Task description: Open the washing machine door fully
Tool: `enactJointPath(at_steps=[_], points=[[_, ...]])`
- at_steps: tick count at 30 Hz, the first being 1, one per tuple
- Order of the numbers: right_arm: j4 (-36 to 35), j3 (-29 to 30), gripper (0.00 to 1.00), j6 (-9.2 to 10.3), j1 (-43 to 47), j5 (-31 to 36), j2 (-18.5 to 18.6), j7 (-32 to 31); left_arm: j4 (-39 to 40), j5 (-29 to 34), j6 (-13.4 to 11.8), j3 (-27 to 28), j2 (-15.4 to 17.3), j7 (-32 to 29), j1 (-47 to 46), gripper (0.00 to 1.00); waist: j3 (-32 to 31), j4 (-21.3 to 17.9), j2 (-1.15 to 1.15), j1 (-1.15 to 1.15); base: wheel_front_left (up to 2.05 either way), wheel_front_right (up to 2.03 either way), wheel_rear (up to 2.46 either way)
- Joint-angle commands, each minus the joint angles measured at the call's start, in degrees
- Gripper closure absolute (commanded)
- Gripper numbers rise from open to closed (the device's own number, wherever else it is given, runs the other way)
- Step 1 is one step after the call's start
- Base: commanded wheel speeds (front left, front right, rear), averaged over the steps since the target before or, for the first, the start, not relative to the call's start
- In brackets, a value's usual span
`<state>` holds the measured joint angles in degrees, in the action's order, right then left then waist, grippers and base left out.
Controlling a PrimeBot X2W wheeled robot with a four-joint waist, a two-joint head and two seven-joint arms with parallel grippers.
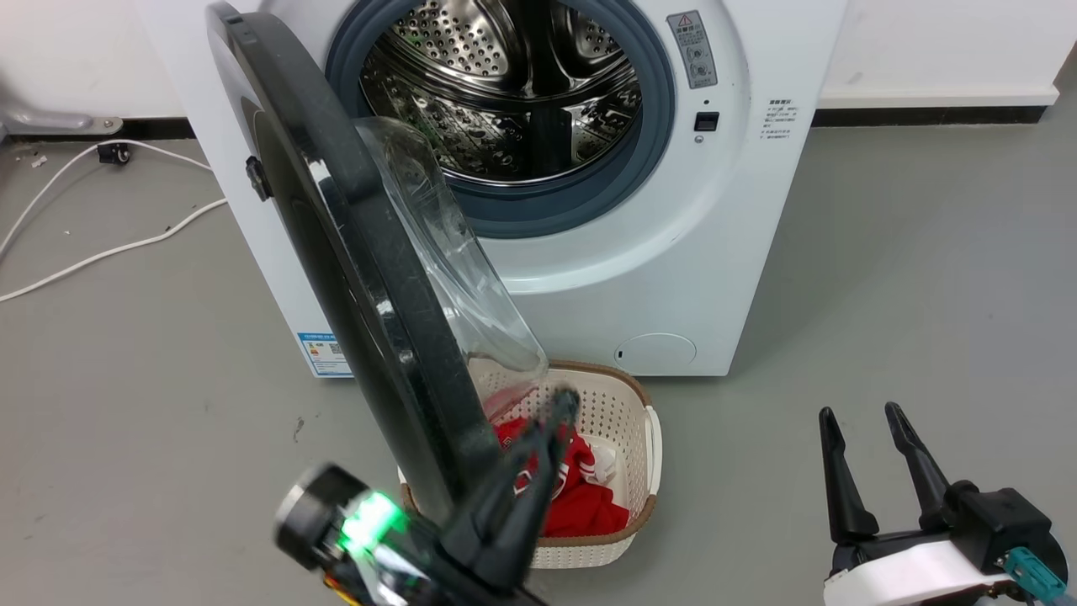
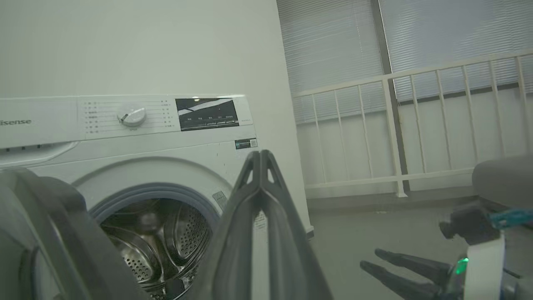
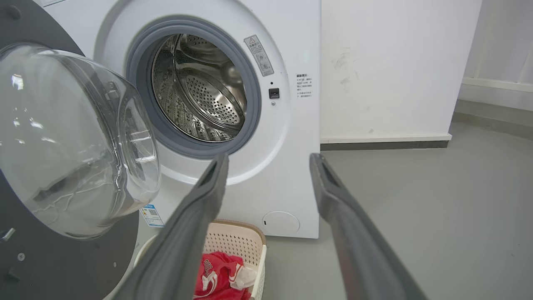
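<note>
The door (image 1: 336, 252) stands swung out from the washer (image 1: 690, 278) toward your left, edge-on in the head view, so you likely have more swing to give it; your left gripper (image 1: 562, 408) has its fingers clenched together on nothing, lying just inside the door's lower edge, seemingly placed to push it outward, though blur hides any contact; the right gripper (image 1: 860, 412) hangs aside, fingers spread; its wrist view shows the glass bowl (image 3: 79, 137) and basket (image 3: 245, 237) plainly.
</note>
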<state>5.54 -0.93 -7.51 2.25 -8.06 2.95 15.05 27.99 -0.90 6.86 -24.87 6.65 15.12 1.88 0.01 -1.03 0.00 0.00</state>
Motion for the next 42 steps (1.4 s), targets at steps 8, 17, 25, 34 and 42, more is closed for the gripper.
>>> enactJointPath(at_steps=[8,17,25,34,42], points=[[0.7,-0.3,0.0,0.04,0.5,-0.9,-0.1,0.1,-14.3,-2.1,0.2,-4.1,3.1,-1.2,8.6,1.0,-0.3,0.6,0.0,0.0,0.0,0.0,0.0],[1.3,-0.5,0.0,0.04,-0.1,-1.2,-0.1,0.1,-24.3,-2.7,-0.1,-4.5,0.8,-0.8,3.4,1.0,0.0,1.2,0.0,0.0,0.0,0.0,0.0],[2.2,-1.4,0.0,0.04,-0.7,-2.0,-0.1,0.0,-31.1,-3.4,-1.4,-4.1,-2.1,0.0,-4.3,1.0,0.5,0.3,0.0,0.0,0.0,0.0,0.0],[2.9,-1.4,0.0,0.04,-1.2,-2.8,-0.1,0.1,-32.9,-4.0,-4.1,-1.4,-2.4,0.1,-6.2,1.0,1.2,-0.1,0.0,0.0,0.0,0.0,0.0],[3.5,-1.7,0.0,0.04,-1.3,-3.3,-0.1,0.1,-29.9,-4.0,-5.6,-0.2,-1.4,0.1,-2.0,1.0,1.2,0.6,0.0,0.0,0.0,0.0,0.0]])
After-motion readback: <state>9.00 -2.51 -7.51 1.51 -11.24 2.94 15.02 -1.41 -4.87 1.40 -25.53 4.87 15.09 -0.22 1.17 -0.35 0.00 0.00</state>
